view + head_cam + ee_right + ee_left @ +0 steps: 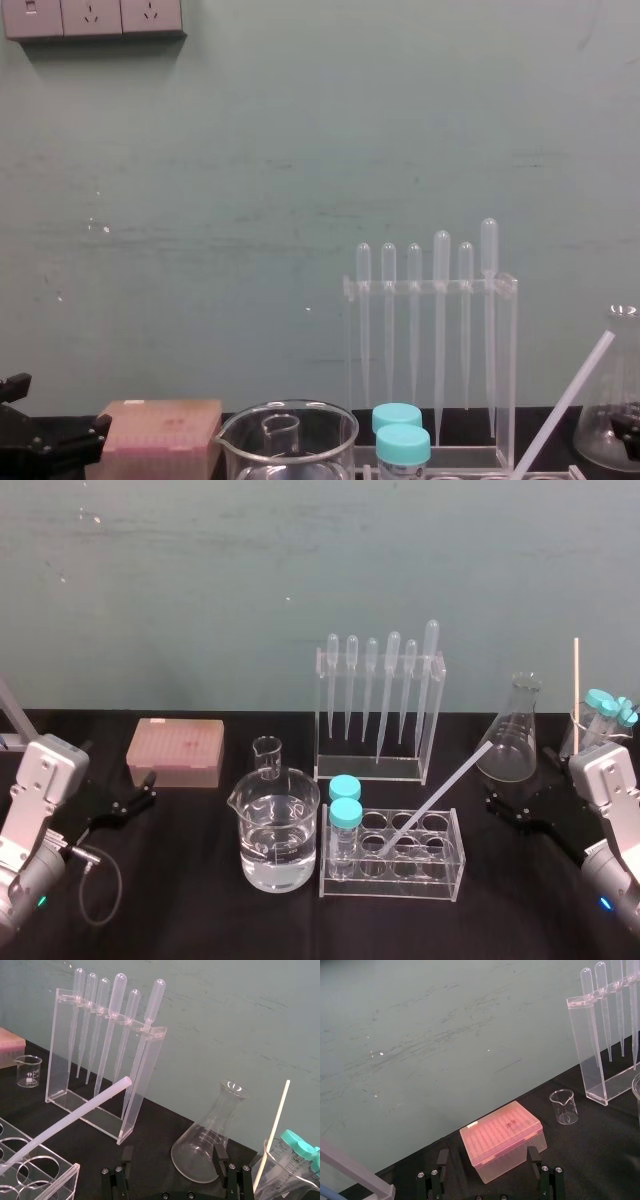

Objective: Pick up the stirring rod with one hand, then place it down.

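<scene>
— Where is the stirring rod sitting?

— Nearest the robot, in the clear tube rack on the black bench. Its lower end is resting in a hole just beside the 2 blue-capped tubes, and it is leaning up and out toward the robot's right, with its top end pointing at the conical flask but staying apart from it.

— Is either tool touching it?

— No. The left tool is hovering low at the left side of the bench with its jaws spread wide, facing the pink tip box. The right tool is waiting at the right side, jaws also spread and gripping nothing, with the flask just beyond it. Both are keeping well apart from the rod.

— What else is standing around the rack?

— A large beaker holding clear liquid is sitting just left of the rack. Behind it a small beaker is standing, then the pipette stand carrying 6 pipettes. At the far right a thin wooden stick is rising from a glass holding more capped tubes.
</scene>
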Tool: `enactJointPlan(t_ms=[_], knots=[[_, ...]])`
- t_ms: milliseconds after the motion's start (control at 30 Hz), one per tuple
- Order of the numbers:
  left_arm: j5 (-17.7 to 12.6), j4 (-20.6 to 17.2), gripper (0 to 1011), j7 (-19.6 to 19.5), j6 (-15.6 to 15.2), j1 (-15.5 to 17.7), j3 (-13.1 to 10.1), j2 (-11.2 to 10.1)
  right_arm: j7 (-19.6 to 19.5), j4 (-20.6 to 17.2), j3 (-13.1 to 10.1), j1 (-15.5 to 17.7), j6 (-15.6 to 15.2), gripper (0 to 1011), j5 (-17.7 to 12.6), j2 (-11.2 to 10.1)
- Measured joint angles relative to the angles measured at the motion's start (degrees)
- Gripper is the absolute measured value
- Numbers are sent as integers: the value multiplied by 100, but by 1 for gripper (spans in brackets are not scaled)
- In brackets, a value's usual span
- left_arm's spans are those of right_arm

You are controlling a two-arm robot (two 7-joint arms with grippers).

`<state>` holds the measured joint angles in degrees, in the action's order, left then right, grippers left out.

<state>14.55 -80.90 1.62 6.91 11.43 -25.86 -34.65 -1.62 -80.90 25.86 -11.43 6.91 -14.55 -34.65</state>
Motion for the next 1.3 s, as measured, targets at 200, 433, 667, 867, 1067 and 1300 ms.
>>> enactJointPlan(t_ms=[200, 433, 667, 867, 1067, 1300], knots=[[0, 0, 1000, 0, 0, 0, 0, 0, 0, 0, 0, 0, 0, 1000, 0, 0], [0, 0, 1000, 0, 0, 0, 0, 0, 463, -147, -228, 112, -83, 1000, -529, -12], [0, 0, 1000, 0, 0, 0, 0, 0, 1344, -814, -856, 612, -769, 1000, -2027, -147], [0, 0, 1000, 0, 0, 0, 0, 0, 1843, -1292, -1266, 991, -1399, 1000, -2877, -297], [0, 0, 1000, 0, 0, 0, 0, 0, 2177, -1373, -1314, 1021, -1792, 1000, -3268, -343], [0, 0, 1000, 0, 0, 0, 0, 0, 2415, -1151, -1162, 751, -1891, 1000, -3595, -224]])
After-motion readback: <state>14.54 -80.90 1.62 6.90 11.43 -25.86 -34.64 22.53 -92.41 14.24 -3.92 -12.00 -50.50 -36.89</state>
